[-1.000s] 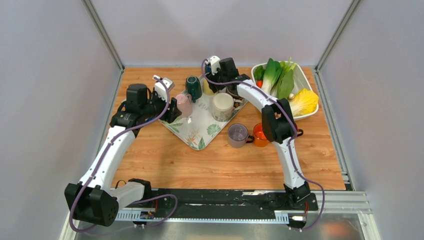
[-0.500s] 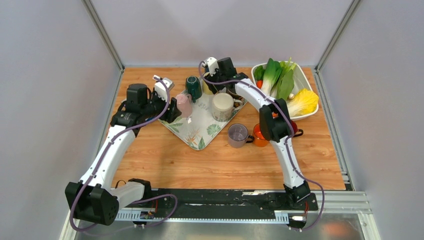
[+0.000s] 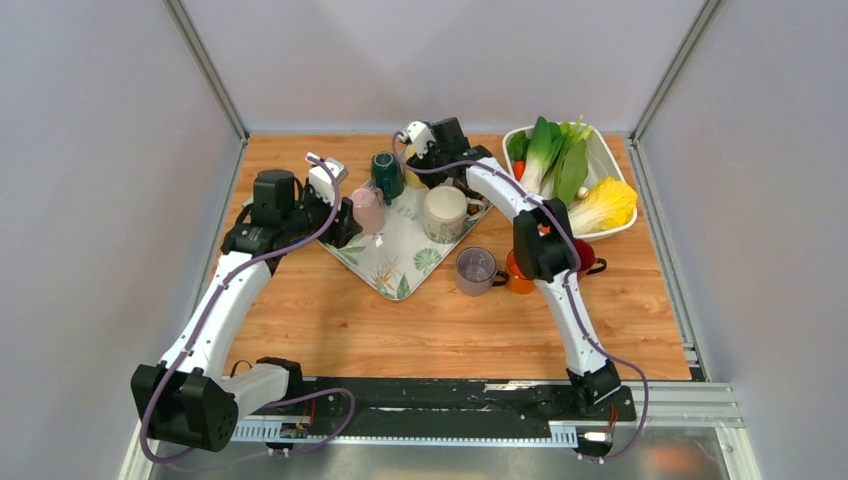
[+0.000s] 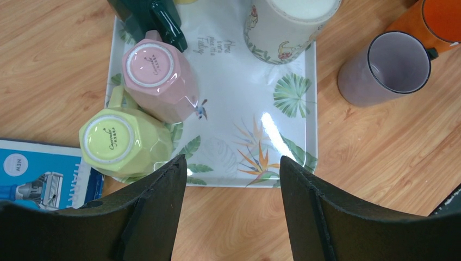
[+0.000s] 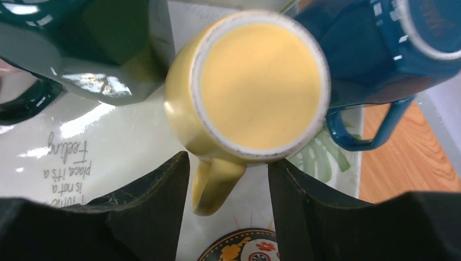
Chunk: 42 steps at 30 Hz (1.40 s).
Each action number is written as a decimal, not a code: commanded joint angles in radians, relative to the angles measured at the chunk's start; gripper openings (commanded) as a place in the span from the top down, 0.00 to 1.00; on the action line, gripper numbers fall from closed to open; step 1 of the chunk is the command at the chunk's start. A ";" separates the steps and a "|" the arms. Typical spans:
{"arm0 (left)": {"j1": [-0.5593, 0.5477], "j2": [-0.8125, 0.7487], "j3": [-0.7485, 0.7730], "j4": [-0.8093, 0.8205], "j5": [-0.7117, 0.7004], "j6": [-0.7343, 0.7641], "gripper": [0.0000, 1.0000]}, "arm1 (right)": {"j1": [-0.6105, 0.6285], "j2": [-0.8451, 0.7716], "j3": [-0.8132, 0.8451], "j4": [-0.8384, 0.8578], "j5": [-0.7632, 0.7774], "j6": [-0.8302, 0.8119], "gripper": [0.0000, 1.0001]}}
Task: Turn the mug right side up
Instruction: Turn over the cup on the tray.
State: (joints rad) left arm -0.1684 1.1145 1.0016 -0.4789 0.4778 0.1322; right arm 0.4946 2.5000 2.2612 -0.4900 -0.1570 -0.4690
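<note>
Yellow mug (image 5: 261, 81) stands bottom-up at the far end of the tray (image 5: 108, 136), directly under the right tool (image 5: 228, 163). The jaws are parted astride its handle, which points back toward the arm. A green mug (image 5: 81, 49) crowds its left and a blue mug (image 5: 369, 60) its far side. The left tool (image 4: 231, 163), agape, hangs over the tray's left edge.

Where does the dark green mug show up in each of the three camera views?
Top external: dark green mug at upper centre, on the tray's far side.
Left wrist: at the top edge, left of centre, just beyond the pink mug.
Right wrist: in the top left corner, beside the yellow mug.
Shared landmark: the leaf-print tray under it.
</note>
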 commanded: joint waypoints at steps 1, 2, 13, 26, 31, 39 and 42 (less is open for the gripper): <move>0.007 -0.012 0.024 0.022 0.013 -0.004 0.29 | 0.008 0.057 0.024 -0.059 -0.020 -0.029 0.45; 0.006 -0.012 0.025 0.018 0.011 -0.003 0.29 | 0.007 0.059 0.024 -0.059 -0.020 -0.024 0.46; 0.010 -0.017 0.030 0.019 0.014 -0.001 0.29 | 0.003 0.046 0.063 -0.037 -0.001 0.002 0.84; 0.010 0.016 0.056 0.038 -0.012 0.030 0.29 | -0.020 -0.080 0.080 -0.019 -0.030 0.120 1.00; 0.010 0.002 0.037 0.092 -0.019 0.065 0.28 | -0.020 -0.113 0.073 -0.019 -0.054 0.159 1.00; 0.004 0.015 0.032 0.184 0.002 0.061 0.27 | -0.021 -0.148 0.081 -0.017 -0.057 0.182 1.00; -0.008 0.011 0.021 0.216 0.004 0.089 0.27 | -0.020 -0.178 0.072 -0.019 -0.050 0.184 1.00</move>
State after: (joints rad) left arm -0.1680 1.1278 1.0126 -0.3569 0.4622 0.1711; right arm 0.4858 2.4538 2.2791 -0.5724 -0.2024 -0.3183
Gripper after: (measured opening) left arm 0.728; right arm 0.188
